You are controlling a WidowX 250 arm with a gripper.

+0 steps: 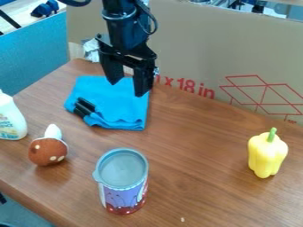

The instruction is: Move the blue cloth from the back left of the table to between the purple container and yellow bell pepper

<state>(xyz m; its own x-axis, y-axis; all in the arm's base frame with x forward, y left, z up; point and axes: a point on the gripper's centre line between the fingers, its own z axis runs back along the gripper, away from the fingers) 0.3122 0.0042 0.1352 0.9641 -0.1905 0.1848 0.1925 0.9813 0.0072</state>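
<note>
Lidded canister [121,186] in front, open gripper [126,90] over blue cloth [121,108]

Nearest to us, the canister stands upright on the brown worktop [195,177], its grey lid [123,167] facing up and its side patterned in purple and red. Farther back, towards the left of our view, we see the blue cloth lying folded on the worktop. Two short black objects [84,106] rest at its left edge, side by side. The gripper hangs above the cloth, fingers pointing down and spread well apart, and we see nothing held between them.

In front of the cloth and to its left, we find a round, reddish-brown toy [47,151] with pale spots and a white stub on top. A white bottle [10,119] stands at the left edge of our view. Well apart on the right, we have a yellow bell pepper [267,154], upright, its green stem on top. Behind the worktop we see a cardboard panel [207,44] with red print, and at left a teal panel [35,55].
</note>
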